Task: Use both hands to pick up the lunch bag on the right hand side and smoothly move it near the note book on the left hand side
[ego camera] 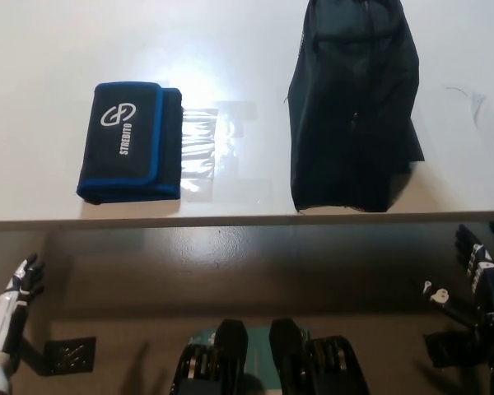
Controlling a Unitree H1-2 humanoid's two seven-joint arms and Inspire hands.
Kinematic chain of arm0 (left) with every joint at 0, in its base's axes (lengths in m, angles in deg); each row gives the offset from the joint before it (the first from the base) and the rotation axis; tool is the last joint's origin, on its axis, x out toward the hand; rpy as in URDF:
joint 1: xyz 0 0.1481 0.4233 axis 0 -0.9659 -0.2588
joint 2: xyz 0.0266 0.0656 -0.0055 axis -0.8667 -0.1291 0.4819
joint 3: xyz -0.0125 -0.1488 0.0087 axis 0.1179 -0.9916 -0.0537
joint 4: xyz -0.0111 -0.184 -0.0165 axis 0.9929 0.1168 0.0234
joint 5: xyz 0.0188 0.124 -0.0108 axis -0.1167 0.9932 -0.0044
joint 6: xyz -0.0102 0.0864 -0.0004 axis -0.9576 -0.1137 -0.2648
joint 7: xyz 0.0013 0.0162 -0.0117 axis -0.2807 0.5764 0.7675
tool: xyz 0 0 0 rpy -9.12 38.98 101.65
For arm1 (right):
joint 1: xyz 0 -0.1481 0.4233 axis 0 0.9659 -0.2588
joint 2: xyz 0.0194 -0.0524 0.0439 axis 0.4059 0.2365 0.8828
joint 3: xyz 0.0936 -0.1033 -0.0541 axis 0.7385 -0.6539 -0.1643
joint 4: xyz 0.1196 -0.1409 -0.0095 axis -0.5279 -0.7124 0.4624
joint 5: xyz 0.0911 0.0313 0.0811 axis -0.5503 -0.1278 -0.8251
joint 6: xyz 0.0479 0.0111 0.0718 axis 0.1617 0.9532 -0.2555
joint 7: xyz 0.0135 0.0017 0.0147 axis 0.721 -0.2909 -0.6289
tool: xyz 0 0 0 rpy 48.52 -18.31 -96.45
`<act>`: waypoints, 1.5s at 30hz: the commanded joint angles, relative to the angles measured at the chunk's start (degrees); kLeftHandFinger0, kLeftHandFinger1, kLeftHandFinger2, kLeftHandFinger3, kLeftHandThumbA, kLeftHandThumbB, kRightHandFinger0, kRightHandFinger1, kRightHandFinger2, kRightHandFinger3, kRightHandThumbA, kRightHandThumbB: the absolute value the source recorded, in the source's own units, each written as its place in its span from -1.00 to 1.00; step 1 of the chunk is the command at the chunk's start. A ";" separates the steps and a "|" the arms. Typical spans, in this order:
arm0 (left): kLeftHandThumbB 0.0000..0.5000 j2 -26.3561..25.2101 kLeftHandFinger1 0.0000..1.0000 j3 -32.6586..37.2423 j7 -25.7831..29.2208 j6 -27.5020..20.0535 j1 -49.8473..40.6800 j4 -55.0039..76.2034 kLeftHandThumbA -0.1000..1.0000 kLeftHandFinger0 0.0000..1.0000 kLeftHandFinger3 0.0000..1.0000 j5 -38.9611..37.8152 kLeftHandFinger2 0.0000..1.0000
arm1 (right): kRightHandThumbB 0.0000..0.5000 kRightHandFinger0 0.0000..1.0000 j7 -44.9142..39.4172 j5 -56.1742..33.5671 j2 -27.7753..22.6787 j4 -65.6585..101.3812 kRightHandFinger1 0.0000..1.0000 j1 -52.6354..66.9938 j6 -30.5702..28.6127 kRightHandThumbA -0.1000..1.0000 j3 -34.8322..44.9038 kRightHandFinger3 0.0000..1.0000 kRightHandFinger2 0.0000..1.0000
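While lunch bag [352, 115] lies untouched, well apart from notebook [130, 141]: nothing done; left hand [23, 284], right hand [480, 262] low, empty, fingers apart.

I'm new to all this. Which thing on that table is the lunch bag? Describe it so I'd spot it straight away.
Start at the white table and look toward its right half. The lunch bag is the tall, dark, soft bag reaching from the top of the picture down to the table's near edge. Unlike the note book to its left, which is small, flat, edged in blue and printed with a white logo, it is plain and bulky.
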 commanded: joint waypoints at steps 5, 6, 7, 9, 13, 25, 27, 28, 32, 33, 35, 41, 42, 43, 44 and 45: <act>0.17 -4.88 1.00 0.52 4.87 -6.88 0.82 3.63 1.00 1.00 1.00 4.82 1.00 | -0.23 1.00 -4.01 -4.24 -2.19 10.44 1.00 1.86 -3.75 0.92 0.43 1.00 1.00; 0.18 -5.13 1.00 0.68 4.85 -6.88 0.60 4.22 1.00 1.00 1.00 4.96 1.00 | -0.26 1.00 -4.18 -4.26 -2.41 11.65 1.00 2.50 -3.30 0.91 0.41 1.00 1.00; 0.20 -5.32 1.00 0.84 4.65 -6.88 0.37 4.71 1.00 1.00 1.00 4.88 1.00 | -0.22 1.00 -4.29 -4.15 -2.63 12.49 1.00 2.94 -3.19 0.92 0.43 1.00 1.00; 0.23 -5.47 1.00 1.03 4.54 -6.88 0.05 5.36 1.00 1.00 1.00 4.71 1.00 | -0.21 1.00 -4.33 -4.01 -2.79 13.51 1.00 3.39 -2.83 0.93 0.52 1.00 1.00; 0.34 -5.15 1.00 0.53 2.54 -6.88 -1.23 7.03 1.00 1.00 1.00 2.45 1.00 | -0.20 1.00 -4.46 -3.70 -2.83 15.81 1.00 4.28 -2.11 0.95 0.35 1.00 1.00; 0.32 -3.90 1.00 -0.57 -0.84 -6.88 -6.36 24.33 1.00 1.00 1.00 -2.08 1.00 | -0.33 1.00 -4.58 -3.40 -2.84 23.69 1.00 7.51 -1.47 0.93 0.52 1.00 1.00; 0.31 -3.72 1.00 -0.55 -1.38 -6.88 -6.33 26.83 1.00 1.00 1.00 -2.70 1.00 | -0.37 1.00 -4.63 -3.90 -2.83 24.26 1.00 7.38 -1.73 0.91 0.69 1.00 1.00; 0.31 -3.55 1.00 -0.52 -1.45 -6.88 -6.14 27.90 1.00 1.00 1.00 -2.83 1.00 | -0.37 1.00 -4.63 -4.14 -2.87 24.67 1.00 7.27 -1.72 0.91 0.80 1.00 1.00; 0.35 -3.07 1.00 0.10 -2.19 -6.88 -4.69 32.98 1.00 1.00 1.00 -4.17 1.00 | -0.34 1.00 -3.85 -4.37 -2.72 26.66 1.00 6.34 -0.90 0.91 1.62 1.00 1.00; 0.42 -2.99 1.00 0.28 -2.29 -6.42 -4.24 34.07 1.00 1.00 1.00 -4.12 1.00 | -0.34 1.00 -3.77 -4.51 -2.72 27.04 1.00 6.11 -0.82 0.92 1.83 1.00 1.00; 0.43 -2.86 1.00 0.65 -2.65 -5.46 -2.90 35.69 1.00 1.00 1.00 -4.11 1.00 | -0.35 1.00 -3.70 -4.49 -2.89 27.67 1.00 5.65 -0.55 0.94 2.12 1.00 1.00; 0.49 -2.45 1.00 1.74 -3.87 -2.67 1.94 37.56 1.00 1.00 1.00 -4.67 1.00 | -0.24 1.00 -3.52 -4.40 -3.13 29.32 1.00 4.59 1.00 0.98 2.84 1.00 1.00; 0.50 -2.34 1.00 1.98 -4.11 -2.07 2.66 37.88 1.00 1.00 1.00 -4.91 1.00 | -0.21 1.00 -3.54 -4.44 -3.15 29.48 1.00 4.37 1.26 0.99 2.96 1.00 1.00; 0.47 -2.29 1.00 2.38 -4.45 -1.32 3.74 38.29 1.00 1.00 1.00 -5.09 1.00 | -0.21 1.00 -3.58 -4.85 -3.08 29.59 1.00 4.04 1.26 0.99 3.05 1.00 1.00; 0.47 -2.03 1.00 2.61 -4.51 -0.35 4.94 38.79 1.00 1.00 1.00 -4.60 1.00 | -0.24 1.00 -3.73 -5.02 -3.11 29.56 1.00 3.64 1.07 0.99 3.04 1.00 1.00; 0.49 -1.61 1.00 2.80 -4.31 0.62 5.86 39.05 1.00 1.00 1.00 -3.94 1.00 | -0.25 1.00 -3.79 -5.10 -3.18 29.51 1.00 3.35 1.24 0.99 3.04 1.00 1.00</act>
